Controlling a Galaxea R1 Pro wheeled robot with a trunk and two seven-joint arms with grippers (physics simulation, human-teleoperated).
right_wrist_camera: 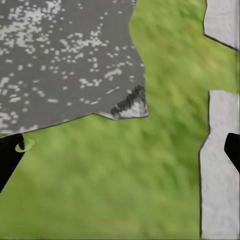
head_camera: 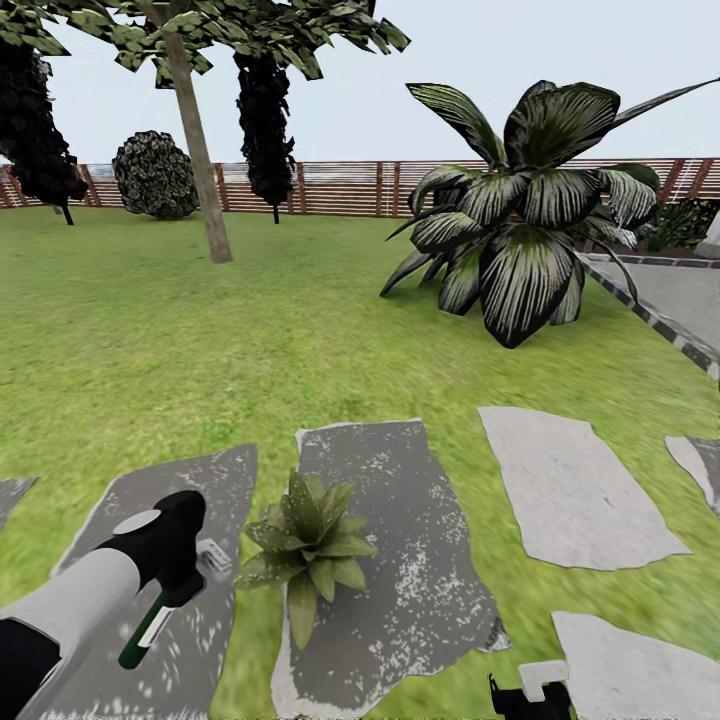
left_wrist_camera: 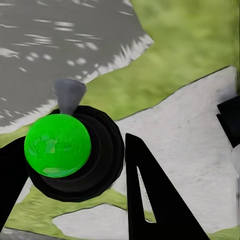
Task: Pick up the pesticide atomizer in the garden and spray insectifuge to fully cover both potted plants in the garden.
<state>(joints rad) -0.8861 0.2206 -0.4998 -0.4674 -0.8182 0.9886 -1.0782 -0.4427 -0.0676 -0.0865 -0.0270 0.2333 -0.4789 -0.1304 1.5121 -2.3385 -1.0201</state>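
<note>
**Q:** Left claw (head_camera: 178,592) — what's it got, and where's the plant (head_camera: 308,548) from it?

**A:** It's clamped on the atomizer (head_camera: 150,628), long axis slanting, spray head (head_camera: 213,557) up and aimed toward the plant just to its right, on a stone (head_camera: 395,560). Left arm's clearly nearer. Right claw (head_camera: 530,695) sits low and well apart, fingers spread over grass. Only one plant's on the stones, so probably first spray.

Big dark broad-leaved bush (head_camera: 520,225), slim tree trunk (head_camera: 200,150), round shrub (head_camera: 155,175)
</note>
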